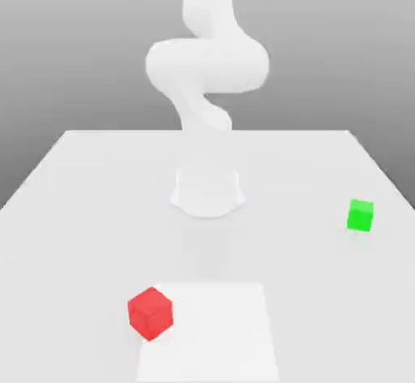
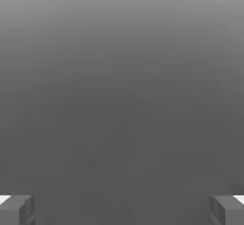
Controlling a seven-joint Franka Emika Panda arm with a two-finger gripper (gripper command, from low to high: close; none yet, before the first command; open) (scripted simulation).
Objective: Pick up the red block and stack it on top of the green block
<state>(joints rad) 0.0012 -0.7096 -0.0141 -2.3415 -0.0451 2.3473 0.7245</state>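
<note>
Arm: I see the white, smooth-skinned robot arm (image 1: 207, 73) rising from its round base (image 1: 208, 192) at the middle of the flat white desk (image 1: 81, 211).
Hand: from my hand view, the hand (image 2: 122, 210) has its two grey fingertips (image 2: 17, 209) spread wide apart, with nothing between them but grey backdrop.
Red block: I find the small bright red matte cube (image 1: 151, 313) resting on the desk toward the exterior view's left, nearer the camera than the base, just touching the left edge of a lighter square patch (image 1: 215, 333).
Green block: I find the small bright green smooth cube (image 1: 361, 215) on the desk toward the exterior view's right, well apart from the red one.
</note>
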